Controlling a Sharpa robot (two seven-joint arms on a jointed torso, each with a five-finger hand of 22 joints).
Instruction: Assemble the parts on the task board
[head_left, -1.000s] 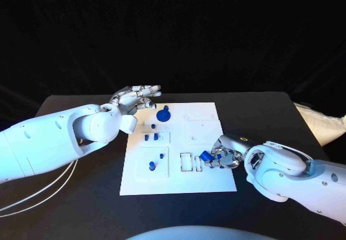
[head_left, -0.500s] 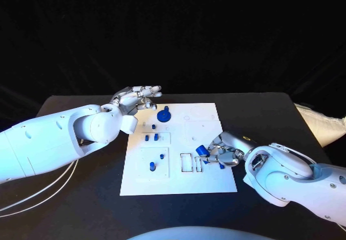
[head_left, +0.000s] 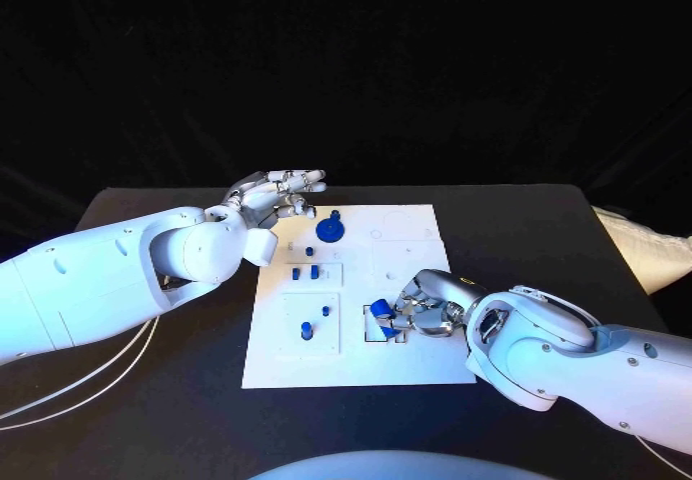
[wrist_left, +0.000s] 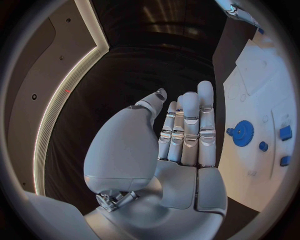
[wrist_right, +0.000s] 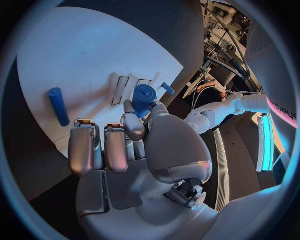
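- The left hand (head_left: 274, 190) is held flat, fingers together and empty, above the far left corner of the white rectangular task board (head_left: 418, 365), beside a blue gear-shaped disc (head_left: 327, 232).
- Small blue pegs (head_left: 303, 273) are seen standing in the board's left panels.
- The right hand (head_left: 418, 312) is clamped on a small blue cylindrical part (head_left: 384, 310), held over 2 narrow rectangular slots (head_left: 375, 324) near the board's middle; this hand is judged nearer.
- A loose blue rod (wrist_right: 59, 106) is seen lying on the board beside that hand.

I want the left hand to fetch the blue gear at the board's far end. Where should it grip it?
Probably by the toothed rim of the blue gear, coming from above: it lies flat on the task board, so only the rim and top are exposed. The left hand hovers nearby.
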